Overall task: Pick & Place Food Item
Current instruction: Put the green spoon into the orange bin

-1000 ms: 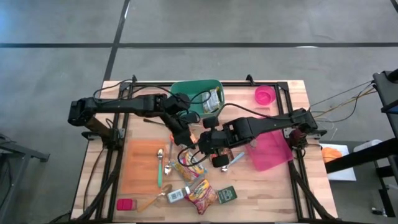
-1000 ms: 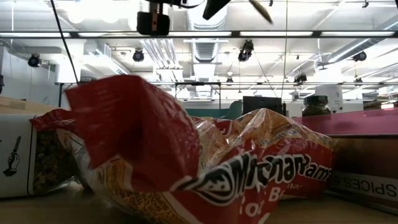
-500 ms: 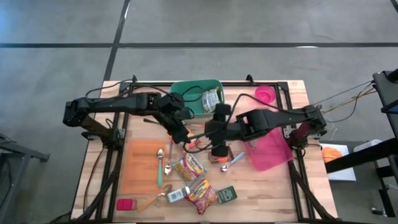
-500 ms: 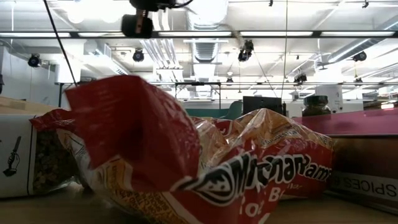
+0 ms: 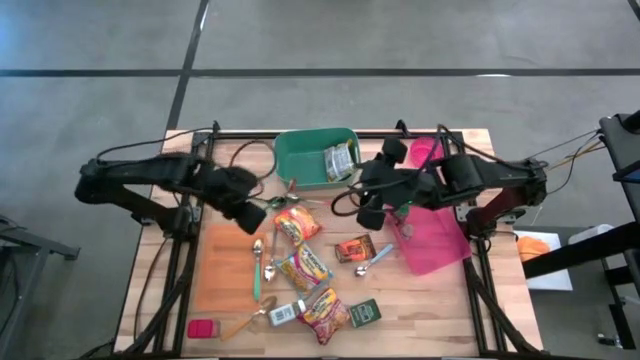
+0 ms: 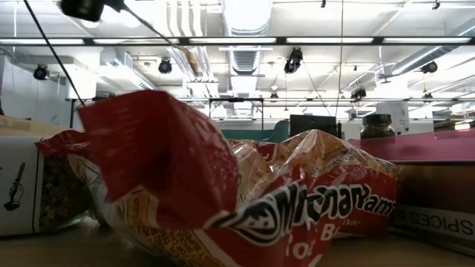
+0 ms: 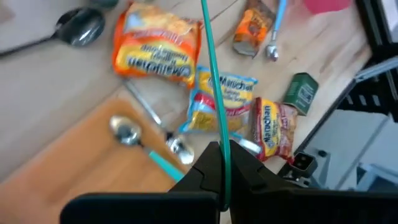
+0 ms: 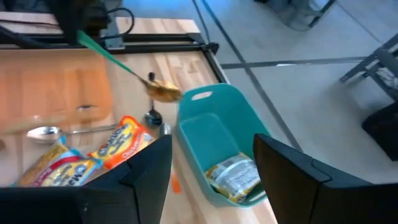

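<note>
From the low view you get little: a crumpled red ramen packet [image 6: 223,193] fills it and hides the table behind. In the high view the left claw [image 5: 247,203] is blurred, so rely on its wrist view. The spoon's bowl is empty; it looks golden.

Your left claw is clamped tight on the thin handle of a green-handled spoon [image 7: 213,93], held above the table [image 5: 450,300] just beside the green bin [image 5: 300,152]. Your right claw [image 8: 212,149] stands part open with nothing between its fingers [image 8: 134,180], hovering by the bin's other side, near the pink bowl [image 5: 425,153].

One silvery food packet [image 5: 341,158] lies inside the bin. Three ramen packets lie loose on the table, the orange one [image 5: 295,222] nearest the bin. One small orange sachet [image 5: 355,248], one green box [image 5: 365,313] and one blue-handled spoon [image 5: 378,256] lie near them. One spoon rests on the orange cutting board [image 5: 220,270].
</note>
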Robot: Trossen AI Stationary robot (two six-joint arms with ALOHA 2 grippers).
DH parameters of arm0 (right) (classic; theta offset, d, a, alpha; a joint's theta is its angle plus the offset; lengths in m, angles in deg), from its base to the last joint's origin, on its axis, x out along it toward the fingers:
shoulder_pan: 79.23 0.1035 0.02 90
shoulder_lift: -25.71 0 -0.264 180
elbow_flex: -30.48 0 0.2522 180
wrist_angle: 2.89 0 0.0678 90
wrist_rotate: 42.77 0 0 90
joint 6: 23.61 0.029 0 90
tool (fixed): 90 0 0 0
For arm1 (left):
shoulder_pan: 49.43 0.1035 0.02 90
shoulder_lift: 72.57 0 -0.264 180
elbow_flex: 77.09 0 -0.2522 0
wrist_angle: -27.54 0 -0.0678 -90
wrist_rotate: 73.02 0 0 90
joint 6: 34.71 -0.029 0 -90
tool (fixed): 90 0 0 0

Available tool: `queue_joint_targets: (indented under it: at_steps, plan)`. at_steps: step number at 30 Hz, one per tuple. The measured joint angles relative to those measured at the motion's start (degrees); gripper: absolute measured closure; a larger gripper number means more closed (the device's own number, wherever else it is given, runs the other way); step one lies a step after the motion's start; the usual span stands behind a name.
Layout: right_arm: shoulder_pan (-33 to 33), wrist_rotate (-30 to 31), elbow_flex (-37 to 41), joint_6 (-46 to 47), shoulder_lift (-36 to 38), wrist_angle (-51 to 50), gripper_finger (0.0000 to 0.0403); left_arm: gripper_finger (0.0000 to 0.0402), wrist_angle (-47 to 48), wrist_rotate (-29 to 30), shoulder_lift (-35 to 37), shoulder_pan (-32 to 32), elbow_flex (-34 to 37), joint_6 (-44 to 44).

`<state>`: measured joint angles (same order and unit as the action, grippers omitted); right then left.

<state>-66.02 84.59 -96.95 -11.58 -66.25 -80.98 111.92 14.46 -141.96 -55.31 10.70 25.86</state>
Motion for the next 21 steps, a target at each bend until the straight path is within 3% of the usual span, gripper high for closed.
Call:
queue_joint_targets:
  at_steps: [6, 12, 21]
  plan:
    - [-0.2, 1.9, 0.2, -0.6, 0.5, -0.4, 0.018, 0.0401, 6.0, 5.6, 0.2, -11.0, 0.0, 13.9]
    - [-0.3, 1.9, 0.3, -1.6, -0.4, -0.5, 0.018, 0.0401, 12.4, 6.5, -2.1, -19.9, 0.0, 27.3]
    - [-0.3, 1.8, 0.9, -1.7, -0.8, -0.7, 0.0179, 0.0401, 13.0, 5.6, -7.0, -26.8, 0.0, 39.3]
